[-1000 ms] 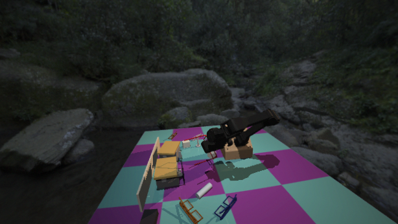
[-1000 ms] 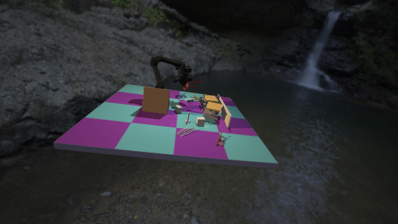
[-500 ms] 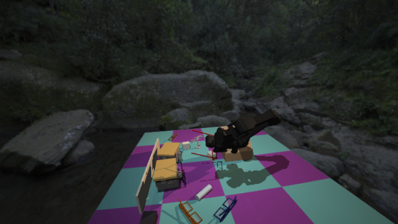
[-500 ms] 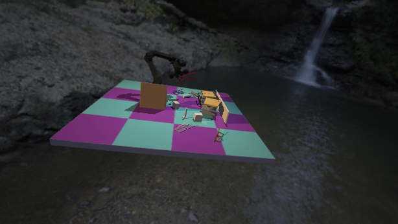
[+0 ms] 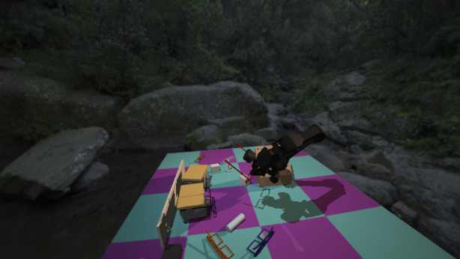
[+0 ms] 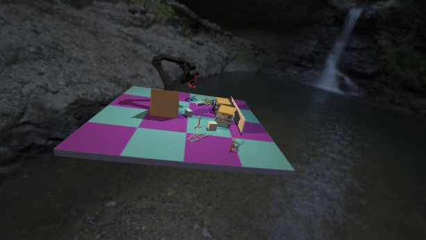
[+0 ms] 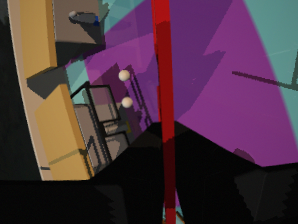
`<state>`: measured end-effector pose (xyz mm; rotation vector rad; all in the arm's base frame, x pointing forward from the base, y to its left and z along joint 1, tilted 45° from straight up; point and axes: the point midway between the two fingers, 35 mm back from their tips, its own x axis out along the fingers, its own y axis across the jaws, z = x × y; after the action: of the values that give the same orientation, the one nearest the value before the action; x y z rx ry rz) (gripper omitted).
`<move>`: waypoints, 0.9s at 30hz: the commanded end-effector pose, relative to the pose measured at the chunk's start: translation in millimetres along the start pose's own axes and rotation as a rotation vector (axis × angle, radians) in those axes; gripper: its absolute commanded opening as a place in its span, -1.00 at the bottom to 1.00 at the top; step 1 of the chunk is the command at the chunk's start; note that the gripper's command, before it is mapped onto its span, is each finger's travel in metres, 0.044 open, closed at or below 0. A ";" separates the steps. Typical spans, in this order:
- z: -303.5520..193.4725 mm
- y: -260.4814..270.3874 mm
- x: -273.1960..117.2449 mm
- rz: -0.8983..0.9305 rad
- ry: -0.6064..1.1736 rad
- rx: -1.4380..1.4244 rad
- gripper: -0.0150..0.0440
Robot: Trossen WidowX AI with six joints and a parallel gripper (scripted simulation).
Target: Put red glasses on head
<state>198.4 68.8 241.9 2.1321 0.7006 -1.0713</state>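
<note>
My gripper (image 6: pixel 191 83) (image 7: pixel 164 131) is shut on the red glasses (image 5: pixel 237 170) (image 6: pixel 198 81) (image 7: pixel 162 65) and holds them in the air above the table, to the right of the heads in the top view. The glasses show as one upright red bar in the wrist view. The head with the blue tag (image 7: pixel 96 21) has a yellow top (image 5: pixel 195 172) (image 6: pixel 226 110) (image 7: pixel 32 35) and is the farther head in the top view. The other head has a yellow top (image 5: pixel 191 194) (image 7: pixel 62 132) and wears black glasses (image 5: pixel 213 206) (image 7: pixel 103 104). The exact grip is hidden by the dark fingers.
A tan board (image 5: pixel 168 211) (image 6: pixel 239 116) stands behind the heads. Pale blocks (image 5: pixel 215 168) (image 6: pixel 188 112), a T-shaped stand (image 6: pixel 199 122), a white cylinder (image 5: pixel 235 222), orange glasses (image 5: pixel 214 241) and blue glasses (image 5: pixel 266 236) are on the table. A brown box (image 5: pixel 275 179) stands near the arm.
</note>
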 end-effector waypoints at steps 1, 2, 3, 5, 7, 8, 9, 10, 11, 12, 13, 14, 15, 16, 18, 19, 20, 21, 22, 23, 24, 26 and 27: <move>1.2 -1.7 -7.5 0.023 0.020 0.107 -0.49; 1.3 -2.1 -9.1 0.027 0.026 0.138 -0.49; 1.4 -2.6 -10.6 0.030 0.031 0.169 -0.49; 1.6 -3.4 -13.7 0.038 0.043 0.231 -0.49; 1.8 -3.9 -15.7 0.042 0.051 0.272 -0.49; 1.8 -4.0 -16.0 0.042 0.052 0.277 -0.49; 1.8 -4.0 -16.0 0.042 0.052 0.277 -0.49; 0.5 -3.6 -12.7 0.032 0.043 0.241 -0.48; 0.5 -3.6 -12.7 0.032 0.043 0.241 -0.49; 0.5 -3.6 -12.7 0.032 0.043 0.241 -0.49; 0.5 -3.6 -12.7 0.032 0.043 0.241 -0.49; 0.5 -3.6 -12.7 0.032 0.043 0.241 -0.49; 0.5 -3.6 -12.7 0.032 0.043 0.241 -0.49; 0.5 -3.6 -12.7 0.032 0.043 0.241 -0.49; 0.5 -3.6 -12.7 0.032 0.043 0.241 -0.49; 0.5 -3.6 -12.7 0.032 0.043 0.241 -0.49; 0.5 -3.6 -12.7 0.032 0.043 0.241 -0.49; 0.5 -3.6 -12.7 0.032 0.043 0.241 -0.49; 0.5 -3.6 -12.7 0.032 0.043 0.241 -0.49; 0.5 -3.6 -12.7 0.032 0.043 0.241 -0.49; 0.5 -3.6 -12.7 0.032 0.043 0.241 -0.49; 0.5 -3.6 -12.7 0.032 0.043 0.241 -0.49; 0.5 -3.6 -12.7 0.032 0.043 0.241 -0.49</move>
<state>188.7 68.5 251.4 2.3733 0.5753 -1.1457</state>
